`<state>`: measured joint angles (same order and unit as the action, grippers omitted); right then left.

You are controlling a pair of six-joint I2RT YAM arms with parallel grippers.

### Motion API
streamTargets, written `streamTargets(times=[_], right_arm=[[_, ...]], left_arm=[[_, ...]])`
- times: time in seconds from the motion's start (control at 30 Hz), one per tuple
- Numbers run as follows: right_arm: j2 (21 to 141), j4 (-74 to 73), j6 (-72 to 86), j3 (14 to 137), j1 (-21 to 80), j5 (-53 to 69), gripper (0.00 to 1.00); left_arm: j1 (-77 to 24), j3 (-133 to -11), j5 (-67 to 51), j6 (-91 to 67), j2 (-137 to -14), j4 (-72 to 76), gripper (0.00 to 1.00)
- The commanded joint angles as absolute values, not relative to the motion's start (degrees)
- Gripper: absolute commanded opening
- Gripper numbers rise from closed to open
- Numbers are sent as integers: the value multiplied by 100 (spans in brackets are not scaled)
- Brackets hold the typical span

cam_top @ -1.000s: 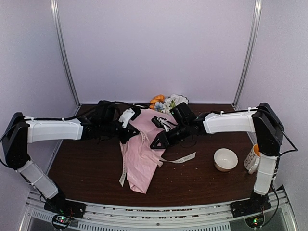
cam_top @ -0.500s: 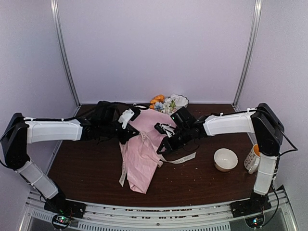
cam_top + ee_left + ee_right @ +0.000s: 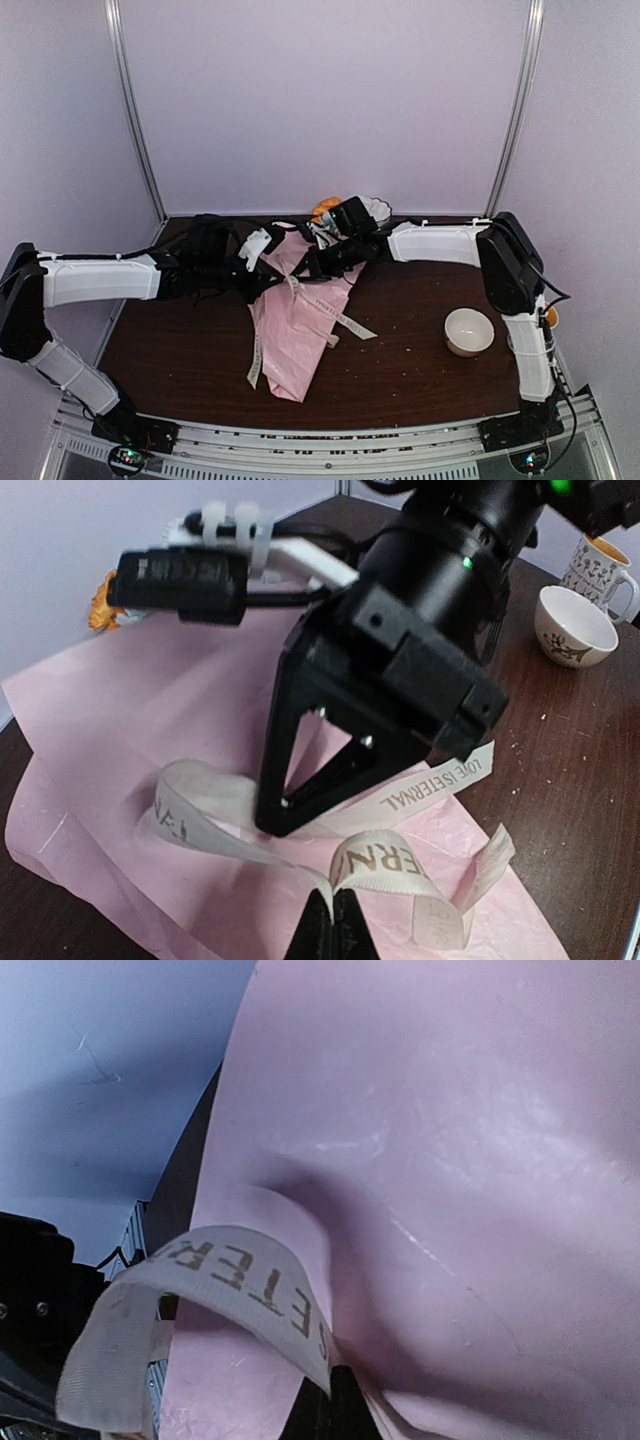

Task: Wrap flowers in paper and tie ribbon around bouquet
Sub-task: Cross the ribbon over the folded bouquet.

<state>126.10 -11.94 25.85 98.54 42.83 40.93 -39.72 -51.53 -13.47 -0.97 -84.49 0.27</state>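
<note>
Cream ribbon (image 3: 390,865) looped over the pink paper (image 3: 300,335) mid-table, with left gripper (image 3: 335,925) and right gripper (image 3: 330,1400) each clamped on it. Risk: tugging apart could slip it free or drag the paper off the flowers (image 3: 327,207).

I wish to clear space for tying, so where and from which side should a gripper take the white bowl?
Probably by the rim of the white bowl, from straight above, one finger inside and one outside: it stands upright on the table, mouth up, and its round wall looks too wide to span.
</note>
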Motion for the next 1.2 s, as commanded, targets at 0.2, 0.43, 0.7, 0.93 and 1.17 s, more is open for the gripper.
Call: streamTargets(times=[0.2,0.43,0.7,0.93,1.17], right_arm=[[12839,630,3722,9341,4902,6327,0],[12557,1763,4460,8448,4969,6741,0],[12522,1813,4613,8292,4961,6599,0],[12286,536,4004,8251,4820,6152,7],[11969,-349,3591,8099,4707,5729,16]], left_arm=[[-3946,-5124,-1578,-130,-8252,581,0],[-3938,-5345,-1021,-278,-8807,111,0],[-3938,-5582,-899,-352,-9595,-264,0],[-3938,-5694,-536,-248,-9950,-769,0],[-3938,-5616,-516,-250,-10104,-820,0]])
